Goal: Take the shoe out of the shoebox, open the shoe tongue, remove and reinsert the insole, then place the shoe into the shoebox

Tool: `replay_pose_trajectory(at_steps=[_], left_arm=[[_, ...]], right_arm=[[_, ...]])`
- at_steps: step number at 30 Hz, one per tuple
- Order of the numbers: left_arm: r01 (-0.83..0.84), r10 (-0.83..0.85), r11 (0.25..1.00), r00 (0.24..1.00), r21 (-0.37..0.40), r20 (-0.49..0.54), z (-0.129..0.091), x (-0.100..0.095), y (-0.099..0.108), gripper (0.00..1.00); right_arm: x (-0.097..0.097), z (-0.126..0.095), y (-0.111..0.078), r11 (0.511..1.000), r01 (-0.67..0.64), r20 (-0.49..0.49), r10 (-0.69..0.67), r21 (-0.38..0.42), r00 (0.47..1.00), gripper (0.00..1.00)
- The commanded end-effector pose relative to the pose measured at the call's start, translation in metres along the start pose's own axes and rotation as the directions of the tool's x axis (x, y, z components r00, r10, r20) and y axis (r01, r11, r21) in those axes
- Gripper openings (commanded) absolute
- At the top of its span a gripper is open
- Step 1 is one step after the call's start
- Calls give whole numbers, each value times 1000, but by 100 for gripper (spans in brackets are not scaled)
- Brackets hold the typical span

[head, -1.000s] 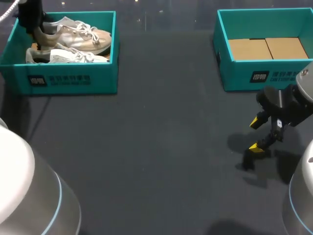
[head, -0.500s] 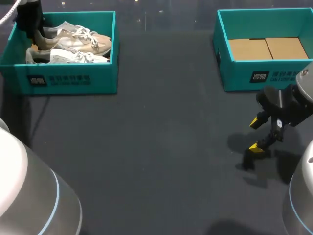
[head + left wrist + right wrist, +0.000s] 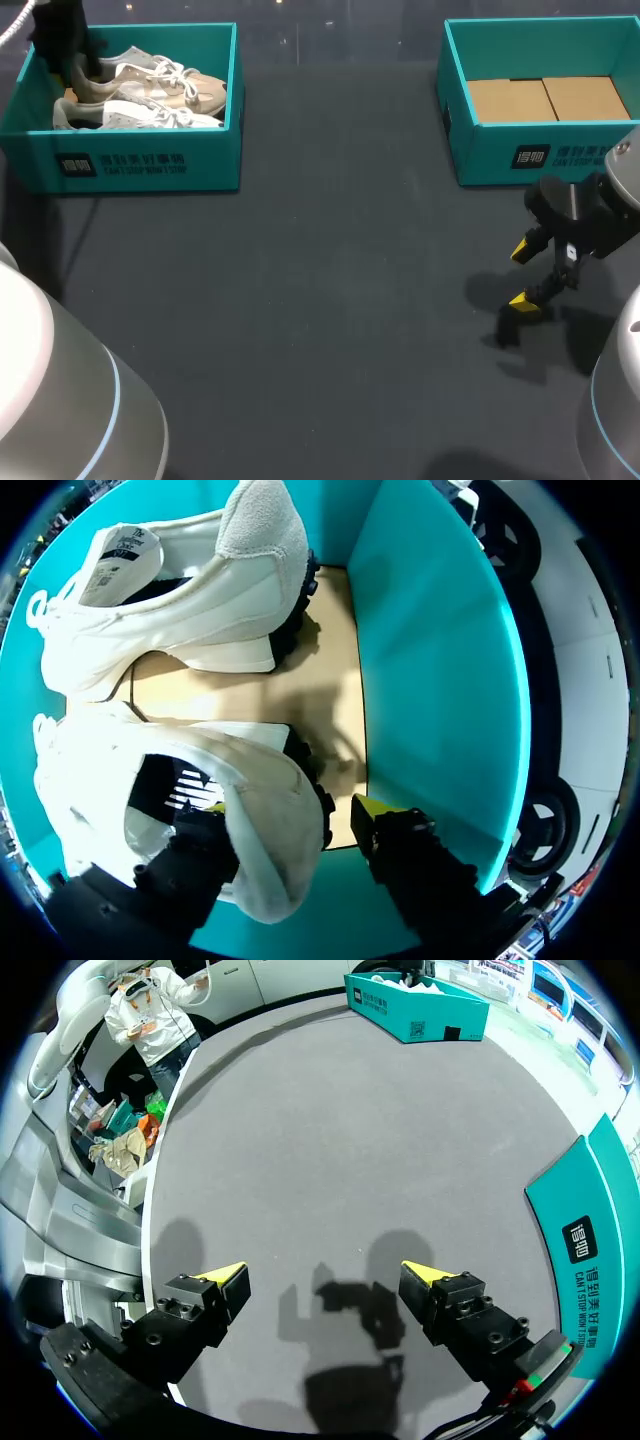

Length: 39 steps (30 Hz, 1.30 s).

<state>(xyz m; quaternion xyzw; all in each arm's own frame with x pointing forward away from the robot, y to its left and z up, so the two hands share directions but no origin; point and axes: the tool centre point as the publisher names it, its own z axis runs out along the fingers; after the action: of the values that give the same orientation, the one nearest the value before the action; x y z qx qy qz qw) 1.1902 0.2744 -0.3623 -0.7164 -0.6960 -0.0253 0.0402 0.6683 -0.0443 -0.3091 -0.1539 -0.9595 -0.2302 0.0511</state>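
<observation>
The left teal shoebox (image 3: pixel 150 165) holds two pale laced shoes. The rear, beige one (image 3: pixel 160 82) lies with its heel under my left gripper (image 3: pixel 70 62) at the box's back left corner. In the left wrist view that shoe's heel collar (image 3: pixel 270 810) sits between the fingers of my left gripper (image 3: pixel 293 807): one finger is inside the shoe opening, and the other fingertip (image 3: pixel 366 809) stands a little clear of the heel, so the gripper is open. The second shoe (image 3: pixel 190 610) lies ahead on the cardboard floor. My right gripper (image 3: pixel 527 275) hovers open over the table.
A second teal box (image 3: pixel 530 155) with only a brown cardboard floor stands at the back right, just beyond my right gripper (image 3: pixel 325 1275). Dark grey tabletop (image 3: pixel 330 300) stretches between the two boxes. The left shoebox (image 3: pixel 415 1005) shows far across the table in the right wrist view.
The beige shoe has come down from a raised, tilted pose to rest in the left box. My left gripper's fingers have parted from its heel. The right arm has not moved.
</observation>
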Motion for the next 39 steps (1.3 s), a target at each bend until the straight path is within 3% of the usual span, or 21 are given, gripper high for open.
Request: replay_pose_trajectory(at_steps=[1,4,14,19,27,37,39], left_arm=[[-4,4,1000,1000,-20,27,-17,3,-7,89],[1,1,999,998,-38,55,-32,0,-13,100],[11,1,997,989,-77,148,-91,-13,-32,100],[2,14,995,988,-100,153,-119,-17,-62,100],[4,7,996,993,-93,119,-127,-17,-120,100],[4,7,996,993,-93,119,-127,-17,-120,100],[8,1,994,996,-107,84,-124,-20,-130,100]], right_arm=[[1,0,0,1000,0,3,0,1,1000,100],[1,0,0,1000,0,3,0,1,1000,100],[1,0,0,1000,0,3,0,1,1000,100],[1,0,0,1000,0,3,0,1,1000,100],[1,0,0,1000,0,3,0,1,1000,100],[1,0,0,1000,0,3,0,1,1000,100],[1,0,0,1000,0,3,0,1,1000,100]])
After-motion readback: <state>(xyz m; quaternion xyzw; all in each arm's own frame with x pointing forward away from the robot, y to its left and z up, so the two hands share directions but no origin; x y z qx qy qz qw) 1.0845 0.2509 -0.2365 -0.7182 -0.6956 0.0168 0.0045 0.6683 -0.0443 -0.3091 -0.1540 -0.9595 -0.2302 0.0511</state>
